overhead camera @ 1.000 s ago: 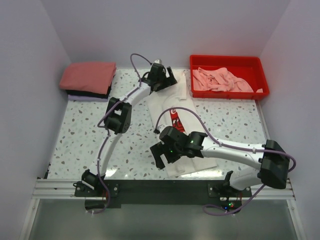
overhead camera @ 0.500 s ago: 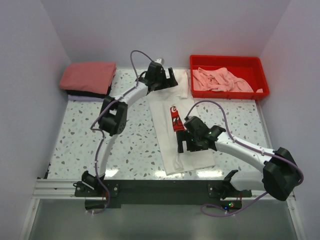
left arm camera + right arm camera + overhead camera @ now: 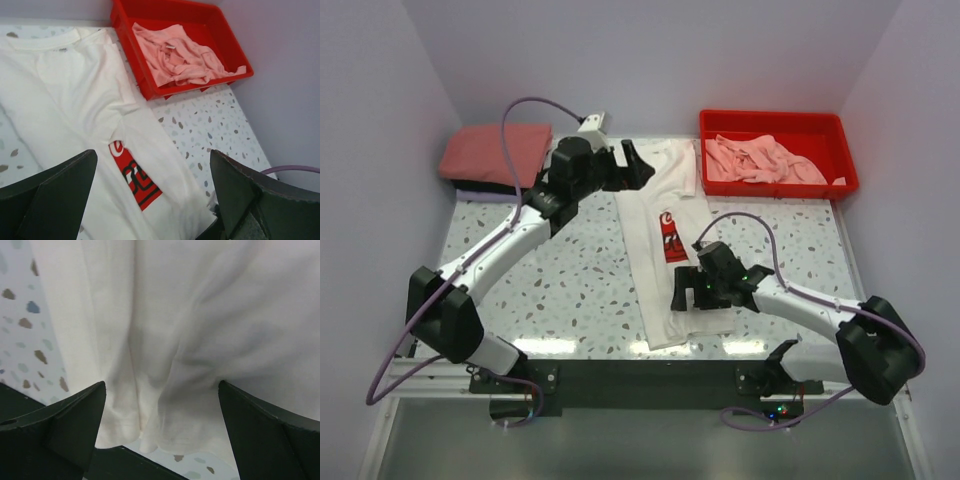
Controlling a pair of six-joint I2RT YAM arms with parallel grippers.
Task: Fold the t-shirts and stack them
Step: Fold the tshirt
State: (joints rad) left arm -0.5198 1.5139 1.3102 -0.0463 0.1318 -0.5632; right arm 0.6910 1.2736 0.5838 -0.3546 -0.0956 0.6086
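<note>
Left tool [image 3: 638,166] retreated, open; right tool [image 3: 682,298] open over white tee [image 3: 645,215]; hem creases only in right-wrist view.

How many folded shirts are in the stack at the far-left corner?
3. A salmon-red shirt lies on top, a black shirt is under it, and a lavender shirt is at the bottom. Only the edges of the lower two show. More could be hidden between them.

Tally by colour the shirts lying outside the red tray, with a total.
white t-shirt: 1
salmon-red folded shirt: 1
black folded shirt: 1
lavender folded shirt: 1
Total: 4
</note>
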